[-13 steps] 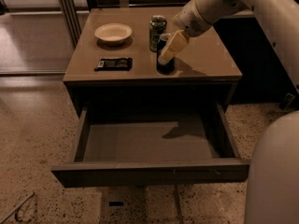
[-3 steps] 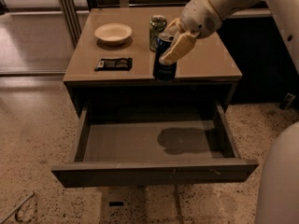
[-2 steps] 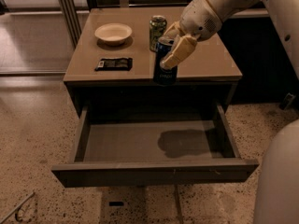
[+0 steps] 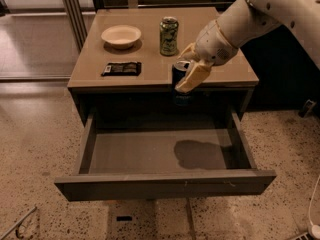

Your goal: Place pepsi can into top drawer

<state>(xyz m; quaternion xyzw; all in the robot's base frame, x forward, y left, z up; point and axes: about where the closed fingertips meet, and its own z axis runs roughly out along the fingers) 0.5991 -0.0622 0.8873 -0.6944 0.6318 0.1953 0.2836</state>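
My gripper is shut on the pepsi can, a dark blue can with a silver top. It holds the can upright in the air just in front of the tan table's front edge, above the back of the top drawer. The drawer is pulled wide open, grey and shallow, with nothing in it but the arm's shadow. One pale finger covers the can's right side.
On the tan table top stand a green patterned can, a cream bowl and a flat black packet. The white robot arm reaches in from the upper right. Speckled floor lies around the table.
The gripper has carried the pepsi can forward off the table top and lower, so it now hangs over the open drawer. The drawer and other objects have not moved.
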